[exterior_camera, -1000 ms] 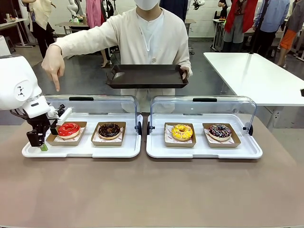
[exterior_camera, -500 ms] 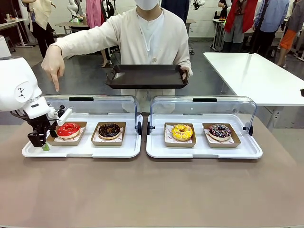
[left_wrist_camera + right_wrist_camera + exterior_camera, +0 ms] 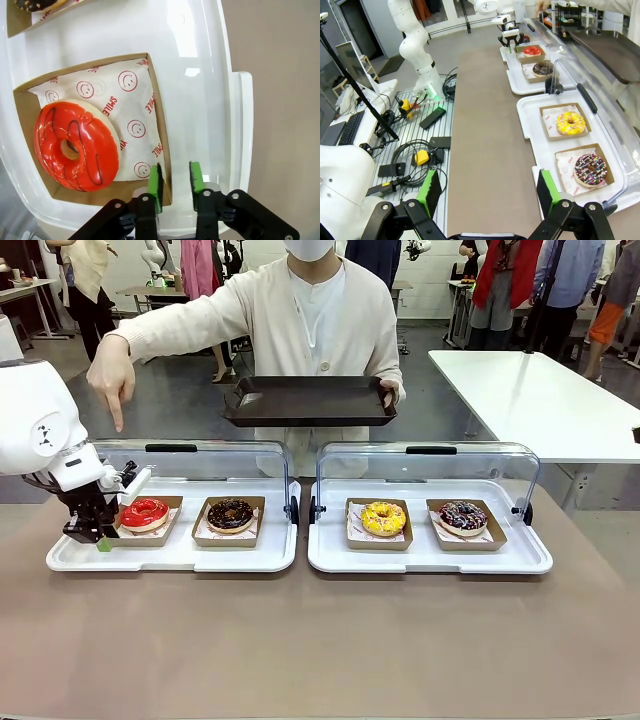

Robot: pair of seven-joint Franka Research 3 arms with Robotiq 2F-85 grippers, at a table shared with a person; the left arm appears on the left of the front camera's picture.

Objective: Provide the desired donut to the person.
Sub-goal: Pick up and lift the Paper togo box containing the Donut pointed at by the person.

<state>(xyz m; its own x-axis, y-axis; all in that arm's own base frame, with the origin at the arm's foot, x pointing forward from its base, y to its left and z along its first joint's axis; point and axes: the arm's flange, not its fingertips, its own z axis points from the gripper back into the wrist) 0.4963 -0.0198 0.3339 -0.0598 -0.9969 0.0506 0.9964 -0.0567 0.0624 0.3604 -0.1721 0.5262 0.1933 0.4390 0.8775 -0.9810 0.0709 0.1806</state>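
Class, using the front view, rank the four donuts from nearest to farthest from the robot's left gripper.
From the left gripper:
1. Red donut, beside it, in the paper tray it grips.
2. Chocolate donut, same case, right side.
3. Yellow donut, right case, left side.
4. Sprinkled donut, far right.

Left tray (image 3: 180, 558) lies beside right tray (image 3: 430, 562), two boxed donuts (image 3: 231, 514) on each, person (image 3: 320, 320) behind.

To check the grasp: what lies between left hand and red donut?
In the left wrist view: the wall of the cardboard tray, between the fingers of the left hand, then smiley-print paper before the red donut.
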